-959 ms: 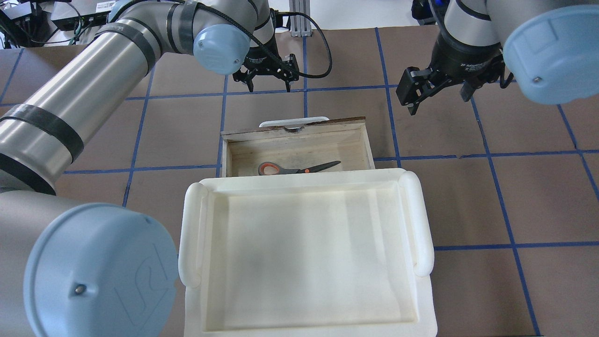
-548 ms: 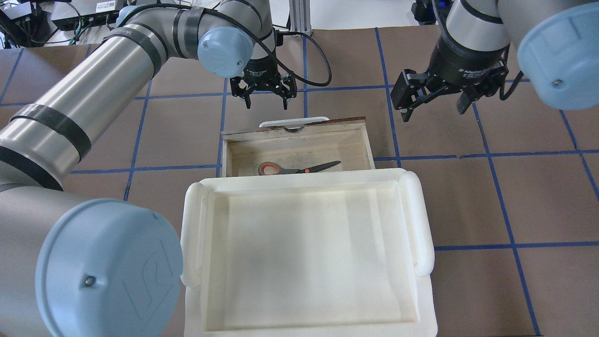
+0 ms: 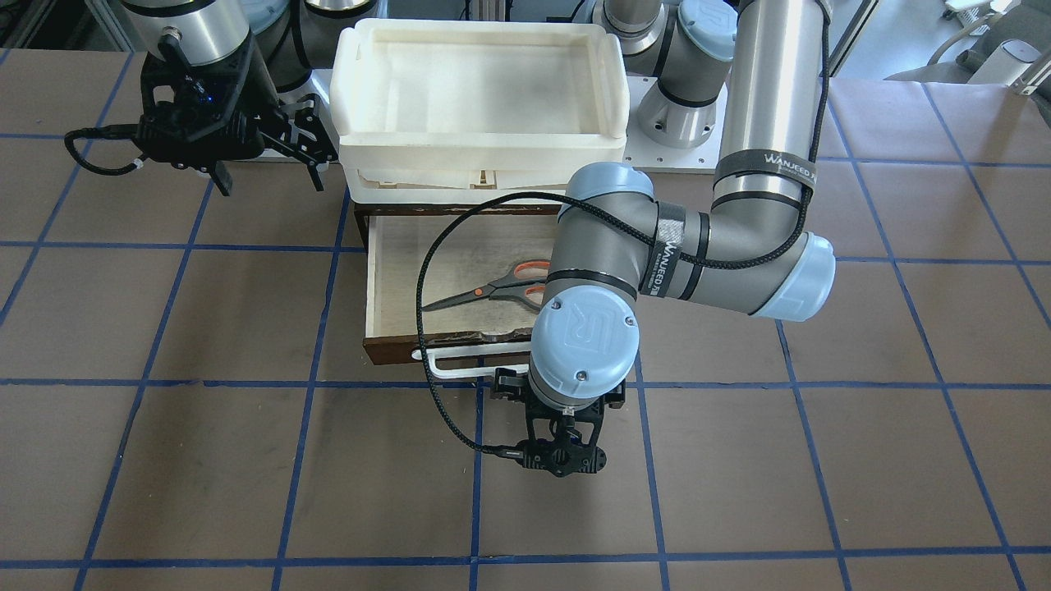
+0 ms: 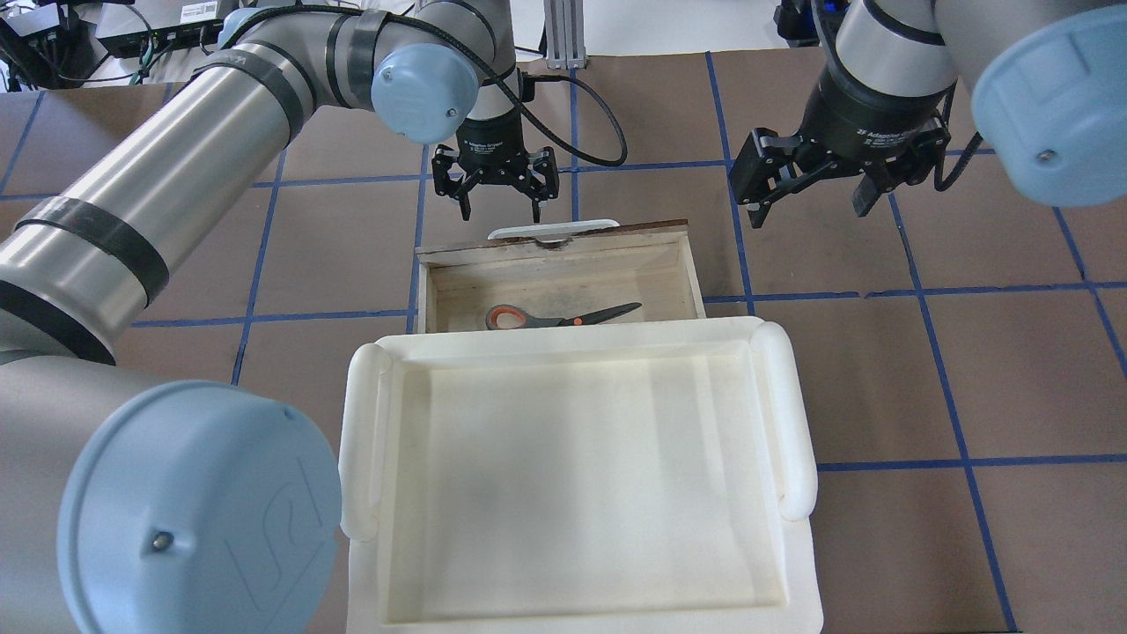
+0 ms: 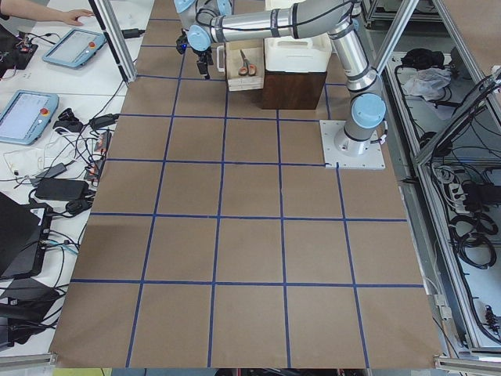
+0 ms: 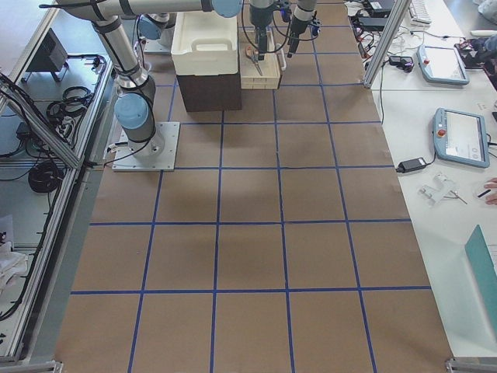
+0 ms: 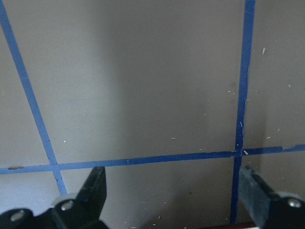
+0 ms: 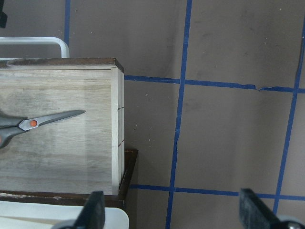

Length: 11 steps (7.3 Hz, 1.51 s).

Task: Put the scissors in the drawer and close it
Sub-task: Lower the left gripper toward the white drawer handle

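Left hand (image 4: 499, 216) is empty, fingers spread wide and pointing straight down. It hangs just past the drawer front, on the far side of the white handle (image 4: 553, 227) and a bit to the left of its middle. The left wrist cam only shows bare surface and blue tape between the two fingertips, so it isn't touching anything. My read is that it sits there because the drawer has to go back in. From in front of the handle, a hand can drop lower and shove the front panel toward the robot.

Right hand (image 4: 806, 214) is also spread wide and holding nothing. It hovers over the surface (image 4: 880, 370) off the drawer's right front corner, well clear of the slide path (looks like it's just keeping out of the way). Its wrist cam looks down on the drawer's right wall and the blade tips.

The scissors (image 4: 563, 315) lie flat on the pale floor of the drawer (image 4: 427, 299), loops to the robot's left and blades to its right. They're around the middle of the open part, clear of where the tray (image 4: 797, 423) overhangs. Nothing sticks up over the walls, so I'd guess nothing catches when it slides.

So the putting-in half looks done and the drawer is pulled out from under the tray. What's left is the push. The front's top edge is chipped near the handle, so I'd aim for the panel face or the handle bar.
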Each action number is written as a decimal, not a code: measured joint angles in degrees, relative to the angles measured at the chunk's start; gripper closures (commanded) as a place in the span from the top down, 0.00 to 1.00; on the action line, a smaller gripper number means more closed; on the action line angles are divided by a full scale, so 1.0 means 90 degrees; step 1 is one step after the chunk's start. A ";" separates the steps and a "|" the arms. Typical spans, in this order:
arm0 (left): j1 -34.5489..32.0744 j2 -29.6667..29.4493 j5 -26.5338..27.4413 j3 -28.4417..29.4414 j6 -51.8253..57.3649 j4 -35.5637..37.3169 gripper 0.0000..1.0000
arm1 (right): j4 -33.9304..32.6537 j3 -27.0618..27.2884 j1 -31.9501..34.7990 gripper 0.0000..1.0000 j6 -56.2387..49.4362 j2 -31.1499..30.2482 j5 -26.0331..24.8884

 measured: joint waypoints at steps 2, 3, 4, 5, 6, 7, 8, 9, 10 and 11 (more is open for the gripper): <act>0.0065 0.0030 -0.0031 -0.0006 0.0015 -0.0305 1.00 | -0.0003 0.0001 0.0003 1.00 -0.0011 0.0015 -0.0006; 0.0065 0.0024 -0.0050 -0.0008 0.0017 -0.0345 1.00 | 0.0010 0.0001 0.0004 1.00 -0.0021 0.0008 -0.0014; 0.0071 0.0039 -0.0089 -0.0009 0.0018 -0.0372 1.00 | 0.0019 0.0001 0.0007 1.00 -0.0026 0.0011 -0.0013; 0.0078 0.0070 -0.0141 -0.0015 0.0018 -0.0415 1.00 | 0.0007 0.0001 0.0008 1.00 -0.0022 0.0020 -0.0011; 0.0081 0.0100 -0.0175 -0.0022 0.0017 -0.0513 1.00 | 0.0000 0.0002 0.0009 1.00 -0.0023 0.0030 -0.0008; 0.0083 0.0129 -0.0187 -0.0031 0.0012 -0.0646 1.00 | -0.0003 0.0001 0.0009 1.00 -0.0030 0.0031 -0.0004; 0.0083 0.0151 -0.0190 -0.0041 0.0010 -0.0732 1.00 | -0.0004 0.0001 0.0009 1.00 -0.0034 0.0029 -0.0004; 0.0095 0.0181 -0.0194 -0.0047 0.0009 -0.0874 1.00 | -0.0004 0.0001 0.0009 1.00 -0.0038 0.0028 -0.0007; 0.0108 0.0229 -0.0202 -0.0064 0.0006 -0.1097 1.00 | -0.0003 0.0001 0.0005 1.00 -0.0042 0.0023 -0.0021; 0.0111 0.0273 -0.0205 -0.0128 0.0000 -0.1218 1.00 | 0.0001 0.0001 0.0001 1.00 -0.0045 0.0020 -0.0038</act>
